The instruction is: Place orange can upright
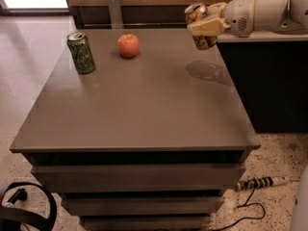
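The orange can [198,14] has an orange-brown printed body and a silver top. It hangs nearly upright in the air above the far right corner of the grey table [139,105]. My gripper [204,26] comes in from the right on a white arm and is shut on the can, one cream finger [208,27] lying across its front. The can's bottom is clear of the tabletop, and its shadow falls on the table just below.
A green can [81,52] with dark markings stands upright at the table's far left. A red apple [129,45] sits at the far middle. A dark counter [269,81] borders the table's right side. A power strip and cable [260,183] lie on the floor.
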`<action>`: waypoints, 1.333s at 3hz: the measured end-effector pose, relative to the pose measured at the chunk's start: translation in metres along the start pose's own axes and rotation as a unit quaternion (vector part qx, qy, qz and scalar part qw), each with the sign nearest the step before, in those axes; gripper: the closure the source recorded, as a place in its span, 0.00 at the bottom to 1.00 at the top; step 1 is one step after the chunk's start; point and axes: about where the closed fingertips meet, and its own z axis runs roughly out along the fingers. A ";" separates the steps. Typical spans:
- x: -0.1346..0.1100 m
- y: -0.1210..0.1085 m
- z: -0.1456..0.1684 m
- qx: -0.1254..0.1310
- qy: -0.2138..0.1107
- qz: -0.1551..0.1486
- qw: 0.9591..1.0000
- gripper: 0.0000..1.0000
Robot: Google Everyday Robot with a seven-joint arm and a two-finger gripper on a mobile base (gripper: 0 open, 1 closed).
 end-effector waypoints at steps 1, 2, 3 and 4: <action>0.012 -0.002 0.008 -0.002 -0.012 0.013 1.000 1.00; 0.025 -0.007 0.014 0.008 -0.028 0.034 0.999 1.00; 0.035 -0.012 0.016 0.016 -0.048 0.051 0.997 1.00; 0.043 -0.019 0.021 0.017 -0.074 0.068 0.995 1.00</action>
